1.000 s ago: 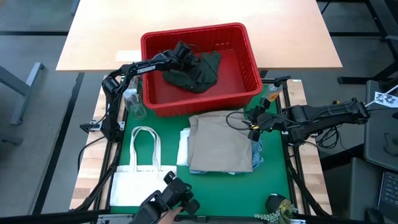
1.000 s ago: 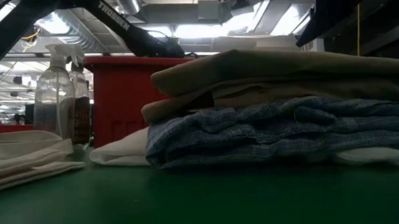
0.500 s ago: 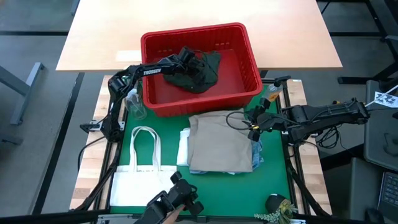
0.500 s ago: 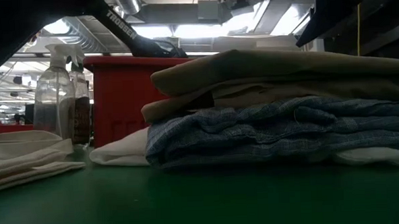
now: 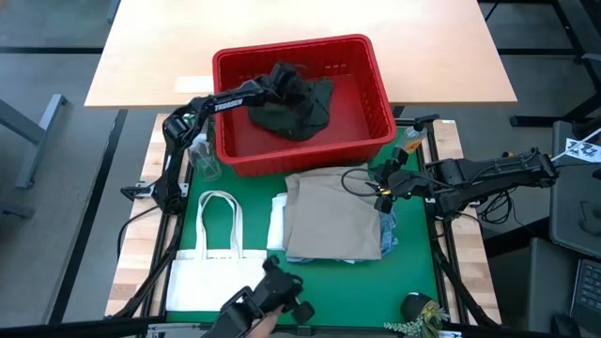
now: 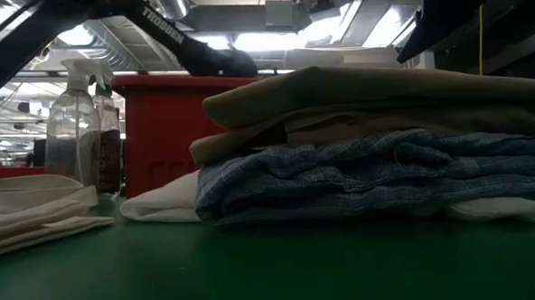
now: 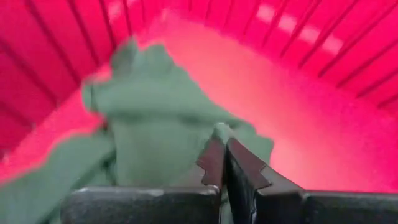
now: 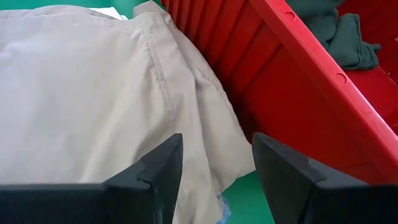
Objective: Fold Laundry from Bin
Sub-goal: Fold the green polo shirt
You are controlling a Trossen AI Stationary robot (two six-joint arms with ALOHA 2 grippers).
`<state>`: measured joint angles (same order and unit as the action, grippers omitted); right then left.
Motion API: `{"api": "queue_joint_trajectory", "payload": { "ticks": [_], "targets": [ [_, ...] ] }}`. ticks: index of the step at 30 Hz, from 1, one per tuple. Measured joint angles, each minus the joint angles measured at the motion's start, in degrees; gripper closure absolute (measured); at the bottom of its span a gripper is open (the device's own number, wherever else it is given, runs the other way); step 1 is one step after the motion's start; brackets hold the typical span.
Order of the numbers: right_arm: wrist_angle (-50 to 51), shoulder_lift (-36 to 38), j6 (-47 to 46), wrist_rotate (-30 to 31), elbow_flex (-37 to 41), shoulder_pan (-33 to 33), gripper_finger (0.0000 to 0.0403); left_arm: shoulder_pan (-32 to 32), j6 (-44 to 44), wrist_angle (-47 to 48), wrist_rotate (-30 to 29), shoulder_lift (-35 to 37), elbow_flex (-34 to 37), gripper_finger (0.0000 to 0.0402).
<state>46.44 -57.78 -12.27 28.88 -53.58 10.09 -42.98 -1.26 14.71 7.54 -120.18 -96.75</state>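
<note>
The left gripper (image 7: 224,163), open a second ago, has now snapped shut on a fold of the dark green garment (image 5: 299,103) inside the red bin (image 5: 371,66), so the pick looks made and lifting it out to the mat should follow. The cloth is soft and crumpled, bunched in a loose heap against the bin's rigid slotted plastic walls. The right gripper (image 8: 216,175) waits with jaws spread over the folded beige garment (image 5: 331,216), which tops a neat stack with blue-and-white striped cloth (image 6: 341,174) beneath.
</note>
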Motion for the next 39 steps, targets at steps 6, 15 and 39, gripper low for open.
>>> {"api": "queue_joint_trajectory", "payload": {
  "ticks": [6,15,39],
  "targets": [
    [0.00,0.00,0.00,0.00,0.00,0.00,0.0207,0.42,-0.13,0.36,1.01,0.02,-8.65,0.0400],
    [-0.02,0.00,0.23,1.51,0.00,0.00,0.0207,2.78,-0.11,3.86,1.00,0.02,-24.01,0.0401],
    [-0.21,7.42,13.14,25.57,-13.86,-0.11,0.0207,13.00,-2.44,-2.76,3.39,14.90,-38.22,0.0401]
  ]
}}
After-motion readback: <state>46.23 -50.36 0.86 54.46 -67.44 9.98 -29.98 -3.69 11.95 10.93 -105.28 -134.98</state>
